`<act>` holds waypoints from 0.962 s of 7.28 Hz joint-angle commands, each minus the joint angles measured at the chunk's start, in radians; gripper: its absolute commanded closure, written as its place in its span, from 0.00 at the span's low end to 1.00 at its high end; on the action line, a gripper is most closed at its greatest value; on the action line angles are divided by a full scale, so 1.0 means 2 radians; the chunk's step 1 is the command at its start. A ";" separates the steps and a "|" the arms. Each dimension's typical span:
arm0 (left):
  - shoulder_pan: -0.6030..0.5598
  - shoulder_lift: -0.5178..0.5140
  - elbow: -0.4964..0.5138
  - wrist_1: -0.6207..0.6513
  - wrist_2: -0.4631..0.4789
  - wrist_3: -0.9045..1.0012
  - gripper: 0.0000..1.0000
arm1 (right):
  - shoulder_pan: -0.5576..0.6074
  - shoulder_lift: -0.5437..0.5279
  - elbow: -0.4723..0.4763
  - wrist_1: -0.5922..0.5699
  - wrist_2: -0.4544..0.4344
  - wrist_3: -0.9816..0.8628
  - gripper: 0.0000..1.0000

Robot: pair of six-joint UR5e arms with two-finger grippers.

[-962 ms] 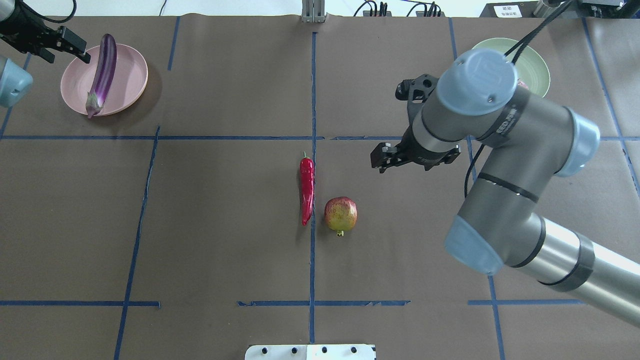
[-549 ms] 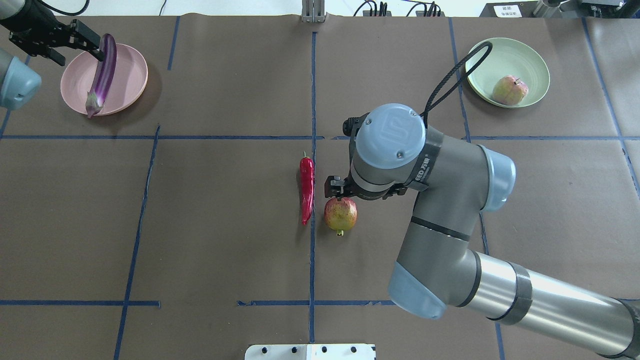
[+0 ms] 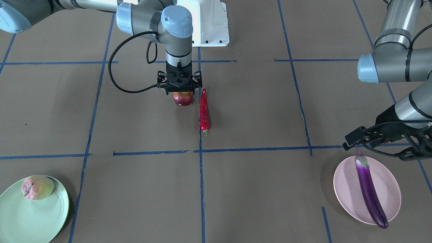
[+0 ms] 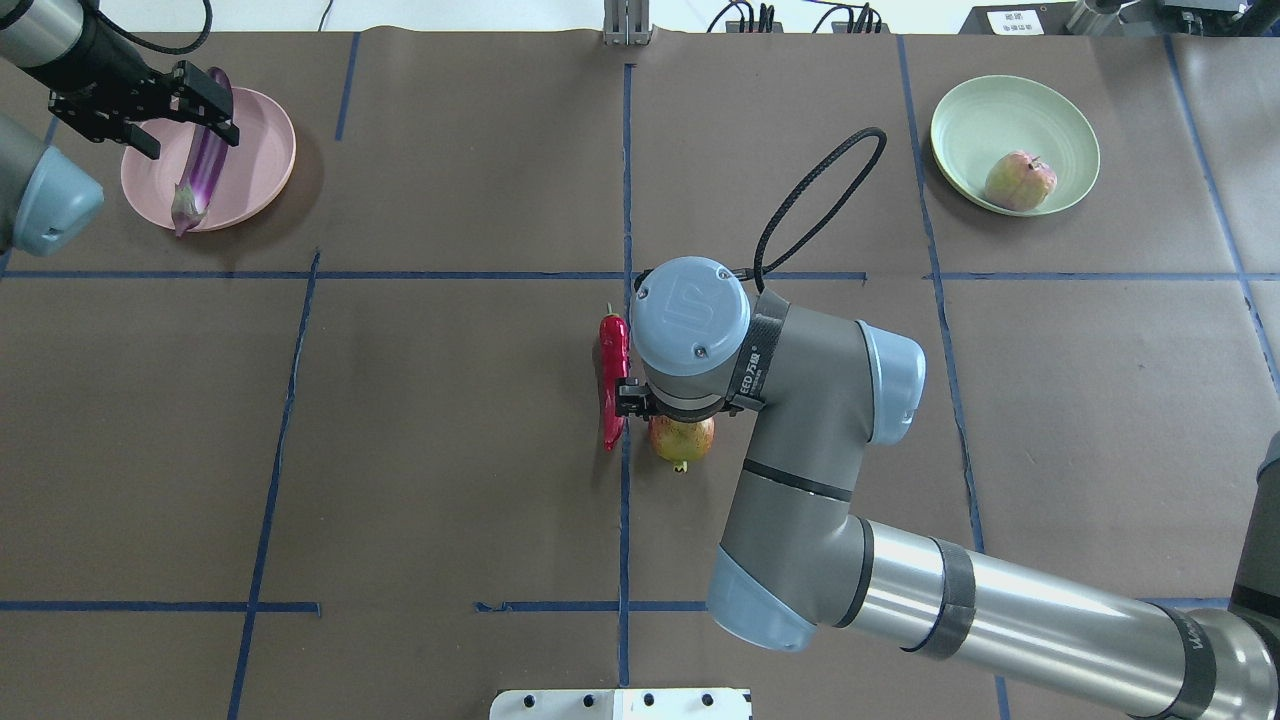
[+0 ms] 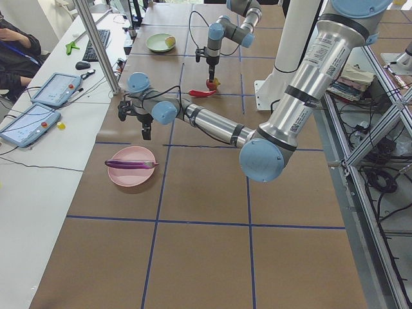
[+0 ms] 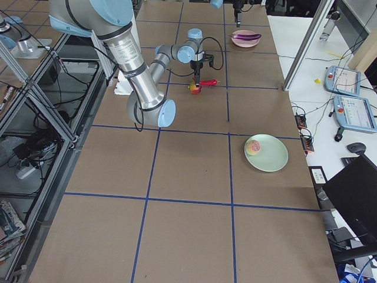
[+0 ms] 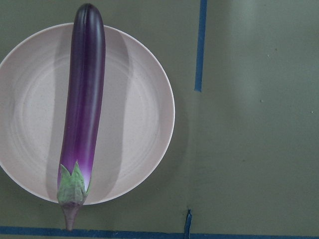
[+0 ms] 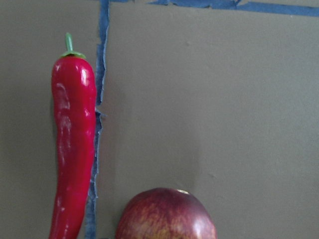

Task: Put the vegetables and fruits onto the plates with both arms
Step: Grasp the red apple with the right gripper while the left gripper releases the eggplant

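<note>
Now the right pincer [image 3: 179, 87], swung in from upper right, is hanging directly over the pomegranate [image 3: 183, 99] at centre frame beside the chili [image 3: 204, 109], its spread indeterminable; a pick is likely starting. The left pincer [image 4: 200, 105], spread and empty, is shifting over the plated eggplant [image 7: 82, 109].

Overhead and front cameras look down from opposite sides of the table [image 4: 450, 480]; close wrist cameras separately show the chili pepper [image 8: 74, 149] and eggplant [image 7: 83, 99].
</note>
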 commanded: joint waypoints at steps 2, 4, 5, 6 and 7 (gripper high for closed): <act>0.002 0.001 -0.001 0.000 0.001 -0.001 0.00 | -0.014 0.002 -0.020 0.000 -0.013 0.000 0.00; 0.003 0.001 -0.001 0.000 0.001 -0.001 0.00 | -0.014 0.002 -0.020 0.000 -0.012 0.000 0.30; 0.003 0.001 -0.002 0.000 0.001 -0.001 0.00 | -0.013 0.004 -0.020 0.000 -0.012 -0.007 0.79; 0.003 0.001 -0.002 0.000 0.001 -0.001 0.00 | 0.003 0.008 -0.014 -0.001 -0.009 -0.013 0.97; 0.003 0.001 -0.003 0.000 0.000 -0.001 0.00 | 0.028 0.013 -0.013 -0.002 -0.002 -0.033 1.00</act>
